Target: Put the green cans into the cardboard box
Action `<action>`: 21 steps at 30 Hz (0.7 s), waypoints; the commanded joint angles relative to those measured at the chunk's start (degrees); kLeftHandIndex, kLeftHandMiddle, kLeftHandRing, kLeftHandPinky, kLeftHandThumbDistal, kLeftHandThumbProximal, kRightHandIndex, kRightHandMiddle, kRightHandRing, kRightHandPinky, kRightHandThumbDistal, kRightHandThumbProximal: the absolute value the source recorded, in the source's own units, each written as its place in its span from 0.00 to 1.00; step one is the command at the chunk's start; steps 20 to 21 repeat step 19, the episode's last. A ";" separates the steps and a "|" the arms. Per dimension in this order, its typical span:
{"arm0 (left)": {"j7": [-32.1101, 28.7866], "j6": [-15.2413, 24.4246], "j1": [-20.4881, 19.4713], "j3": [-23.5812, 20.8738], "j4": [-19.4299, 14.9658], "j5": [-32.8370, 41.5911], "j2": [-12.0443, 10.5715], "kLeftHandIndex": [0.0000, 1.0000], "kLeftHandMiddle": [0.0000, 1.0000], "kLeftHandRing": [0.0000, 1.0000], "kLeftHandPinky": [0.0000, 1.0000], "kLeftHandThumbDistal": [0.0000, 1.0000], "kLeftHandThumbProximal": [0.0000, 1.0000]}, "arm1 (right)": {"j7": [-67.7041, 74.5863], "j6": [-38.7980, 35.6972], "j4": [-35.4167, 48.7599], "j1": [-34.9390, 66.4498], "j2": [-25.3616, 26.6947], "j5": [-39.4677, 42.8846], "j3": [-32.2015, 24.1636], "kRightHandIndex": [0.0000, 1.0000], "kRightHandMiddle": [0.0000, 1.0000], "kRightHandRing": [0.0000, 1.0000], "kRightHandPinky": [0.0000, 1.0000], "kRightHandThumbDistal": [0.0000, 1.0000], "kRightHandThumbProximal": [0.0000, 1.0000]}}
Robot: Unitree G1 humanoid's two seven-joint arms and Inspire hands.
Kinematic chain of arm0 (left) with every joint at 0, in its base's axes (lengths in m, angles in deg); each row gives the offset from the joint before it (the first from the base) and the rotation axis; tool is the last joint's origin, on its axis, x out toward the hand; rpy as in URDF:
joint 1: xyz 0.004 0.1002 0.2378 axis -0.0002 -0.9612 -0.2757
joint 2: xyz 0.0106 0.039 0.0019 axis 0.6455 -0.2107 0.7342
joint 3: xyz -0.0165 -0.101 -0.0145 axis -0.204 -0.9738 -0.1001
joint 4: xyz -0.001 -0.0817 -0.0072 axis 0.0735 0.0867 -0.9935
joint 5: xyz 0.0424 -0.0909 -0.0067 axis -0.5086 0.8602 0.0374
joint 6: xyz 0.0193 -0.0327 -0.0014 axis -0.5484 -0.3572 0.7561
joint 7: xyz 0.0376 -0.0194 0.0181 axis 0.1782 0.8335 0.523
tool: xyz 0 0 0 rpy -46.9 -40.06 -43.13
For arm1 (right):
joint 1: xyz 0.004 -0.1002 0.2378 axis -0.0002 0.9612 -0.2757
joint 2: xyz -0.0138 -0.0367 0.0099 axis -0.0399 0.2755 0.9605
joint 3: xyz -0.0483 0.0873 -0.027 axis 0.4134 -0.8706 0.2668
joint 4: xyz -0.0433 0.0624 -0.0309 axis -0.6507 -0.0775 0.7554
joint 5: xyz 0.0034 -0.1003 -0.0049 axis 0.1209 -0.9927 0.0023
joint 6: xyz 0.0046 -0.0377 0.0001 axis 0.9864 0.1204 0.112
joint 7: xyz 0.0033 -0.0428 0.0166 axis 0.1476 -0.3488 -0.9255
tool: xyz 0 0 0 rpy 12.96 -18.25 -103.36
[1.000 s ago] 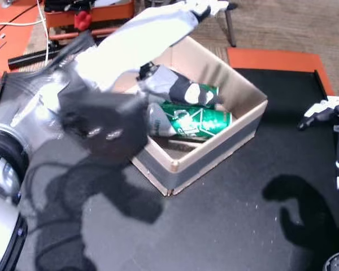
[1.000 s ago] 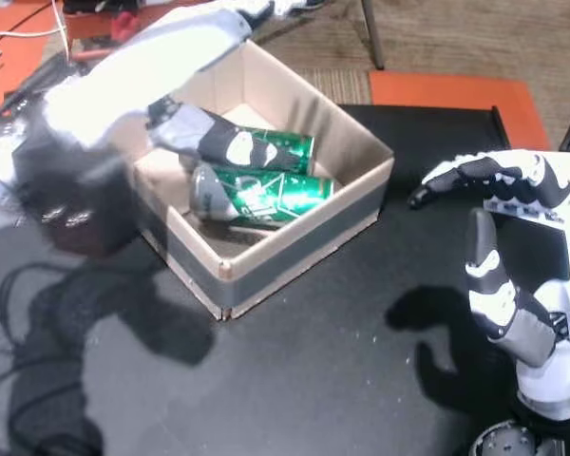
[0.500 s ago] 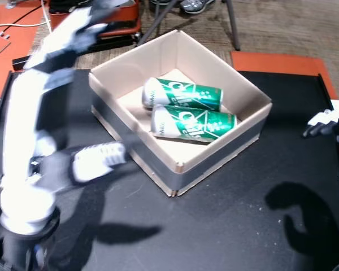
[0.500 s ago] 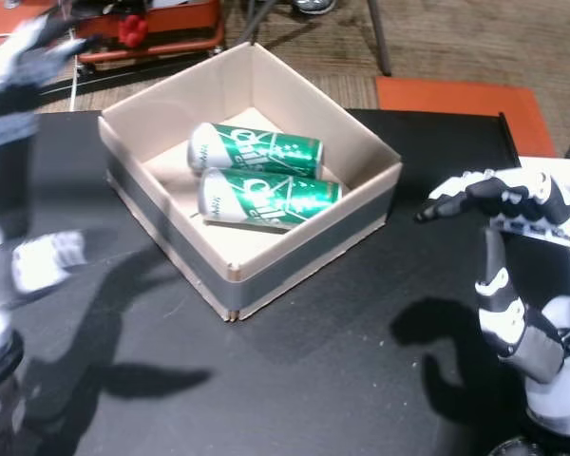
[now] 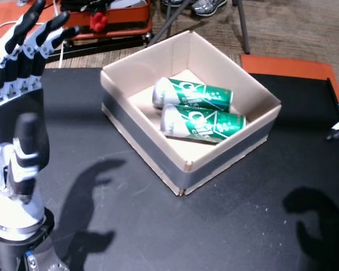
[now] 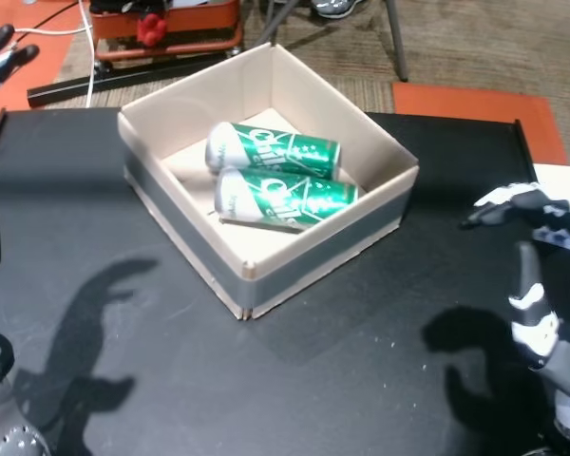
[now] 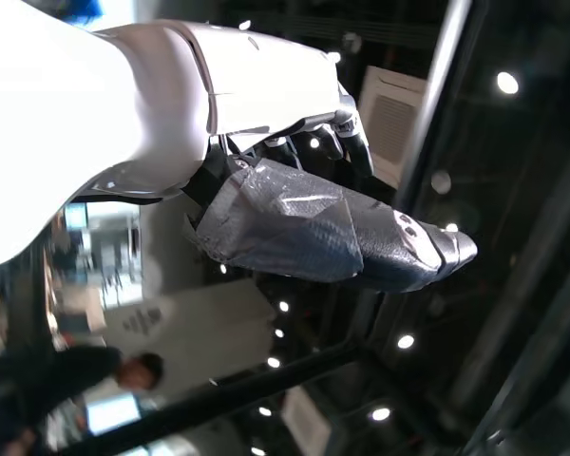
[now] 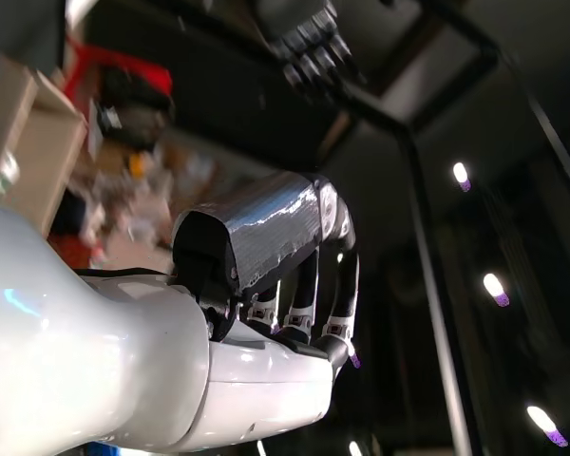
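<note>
1. The two green aluminium drink cans (image 5: 199,109) lie on their sides, touching each other, inside the open square cardboard box with a grey tape band (image 5: 141,133). In both head views the box stands on the black table top (image 5: 243,226), between the two hands.

2. I judge that such cans are light, smooth and a little slippery, and the thin wall can dent. The best hold is around the middle of the cylinder, fingers on one side and thumb on the other.

3. The left hand (image 5: 18,96) is raised to the left of the box, well apart from it. Its fingers (image 5: 39,31) are straight and spread, and it holds nothing.

4. The right hand (image 6: 541,285) hangs to the right of the box, also apart, fingers loose and empty.

5. One second ago the left hand reached into the box over the cans. Now it has pulled out to the side, and both cans remain inside.
</note>
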 commanded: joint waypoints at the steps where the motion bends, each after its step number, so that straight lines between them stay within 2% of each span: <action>1: -10.21 -5.64 -0.63 -7.38 0.16 3.41 -3.41 0.70 0.78 0.90 0.81 0.72 0.73 | 1.03 -0.31 2.08 1.50 -1.34 0.30 -0.05 0.34 0.40 0.48 0.57 0.62 0.07; 4: -20.10 -11.37 0.96 -16.44 2.37 4.66 -6.93 0.69 0.78 0.90 0.80 0.73 0.74 | 3.03 -1.10 4.50 3.72 -2.68 -1.46 1.24 0.36 0.43 0.50 0.57 0.62 0.08; 7: -26.62 -16.82 2.26 -23.86 4.17 4.32 -9.34 0.68 0.77 0.89 0.80 0.73 0.71 | 3.75 -2.58 5.44 4.93 -3.44 -2.30 2.15 0.37 0.43 0.51 0.58 0.57 0.08; 8: -28.43 -17.93 2.79 -26.02 4.87 3.97 -9.92 0.68 0.77 0.89 0.80 0.74 0.71 | 4.07 -3.12 5.73 5.28 -3.48 -2.70 2.47 0.36 0.44 0.51 0.58 0.56 0.10; 10: -30.81 -18.61 3.64 -29.61 6.11 2.62 -10.87 0.66 0.77 0.90 0.81 0.76 0.73 | 5.12 -2.88 6.68 6.29 -3.66 -3.25 3.31 0.36 0.44 0.50 0.58 0.58 0.08; 17: -37.56 -21.21 5.95 -38.35 10.18 -0.60 -12.55 0.66 0.77 0.91 0.82 0.80 0.68 | 6.09 -4.97 7.14 7.76 -3.59 -3.03 4.46 0.37 0.44 0.50 0.58 0.57 0.08; 21: -38.70 -22.14 6.03 -39.99 10.58 -1.26 -13.02 0.66 0.77 0.91 0.82 0.81 0.66 | 5.76 -5.04 7.39 8.34 -3.52 -2.57 4.50 0.37 0.45 0.51 0.58 0.57 0.08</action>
